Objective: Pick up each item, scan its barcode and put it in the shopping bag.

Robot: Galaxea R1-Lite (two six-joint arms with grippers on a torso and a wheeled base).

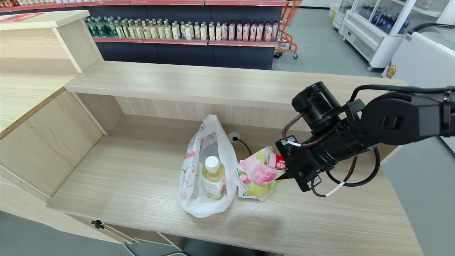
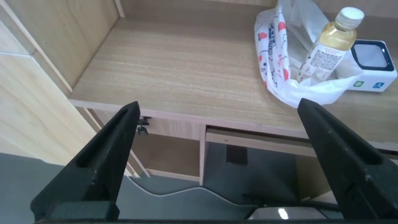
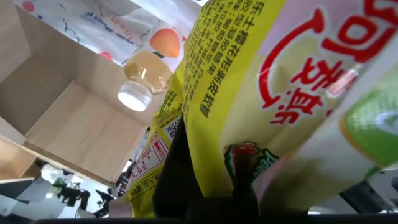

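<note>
The right gripper (image 1: 283, 167) was clamped on the right end of a snack packet (image 1: 257, 174), a pink and green pouch. It held the packet above the wooden counter (image 1: 124, 170), just right of the shopping bag (image 1: 193, 160). In the right wrist view the packet (image 3: 261, 93) was very close to the camera, and 1 dark finger (image 3: 183, 180) pressed against its side.

The shopping bag, white plastic with red prints, stood in the middle of the counter with its mouth open upward. 1 bottle (image 1: 213, 176) with a white cap and pale yellow drink stood upright inside it. The right wall of the bag was between the bottle and the packet, and the packet seemed to touch this wall.

Under the packet, on the counter, sat a small white scanner (image 2: 372, 65) with a dark window. It was just right of the bag. A black cable (image 1: 245, 145) ran from a round hole behind the bag toward the scanner.

The left gripper (image 2: 219, 111) hung off the near left edge of the counter, its 2 black fingers (image 2: 99, 168) wide apart and holding nothing, well apart from the bag.

Behind the counter rose a higher ledge (image 1: 177, 83). Far behind it stood a shelf of drink bottles (image 1: 185, 31), an orange cart (image 1: 289, 32) and, far right, white freezers (image 1: 373, 28).
</note>
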